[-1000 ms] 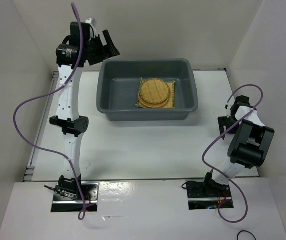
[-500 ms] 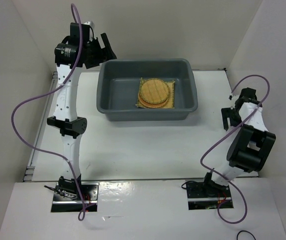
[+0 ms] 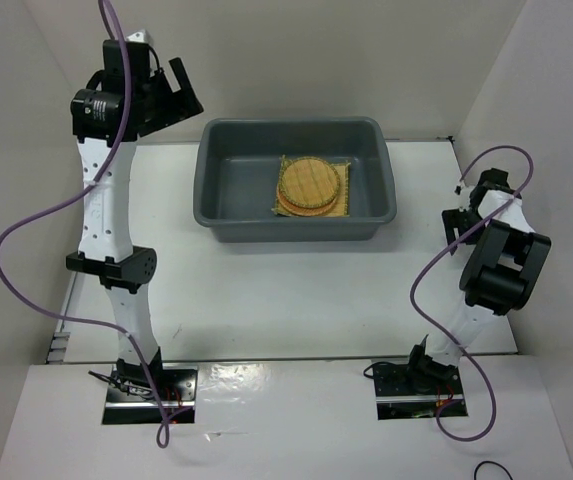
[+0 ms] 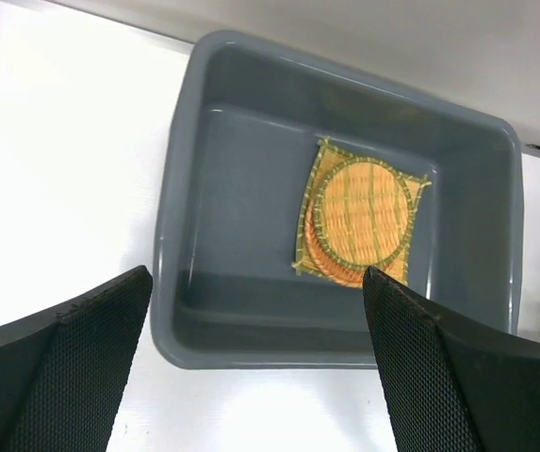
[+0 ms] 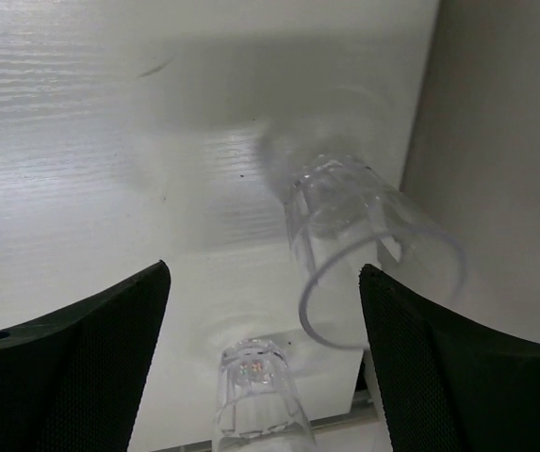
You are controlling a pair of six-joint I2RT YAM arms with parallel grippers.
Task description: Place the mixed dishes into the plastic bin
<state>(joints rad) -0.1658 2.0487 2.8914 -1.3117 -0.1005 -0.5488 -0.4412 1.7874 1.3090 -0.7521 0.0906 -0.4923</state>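
Observation:
The dark grey plastic bin (image 3: 228, 190) stands at the back middle of the table. The square yellow mat (image 3: 342, 208) lies in it, with two round woven discs (image 3: 309, 183) stacked on it; all three also show in the left wrist view, the bin (image 4: 241, 188), the mat (image 4: 312, 198) and the discs (image 4: 362, 212). My left gripper (image 3: 173, 92) is open and empty, raised high left of the bin. My right gripper (image 3: 463, 222) is open and low by the right wall. In its wrist view a clear glass cup (image 5: 345, 221) stands by the wall, just beyond the open fingers. A second clear glass shape (image 5: 255, 391) shows between them; cup or reflection, I cannot tell.
White walls close in the table on the left, back and right. The right wall (image 5: 505, 141) is right beside the cup and my right gripper. Purple cables loop from both arms.
My left arm has lifted and swung left, away from the bin. My right gripper has moved a little towards the back wall.

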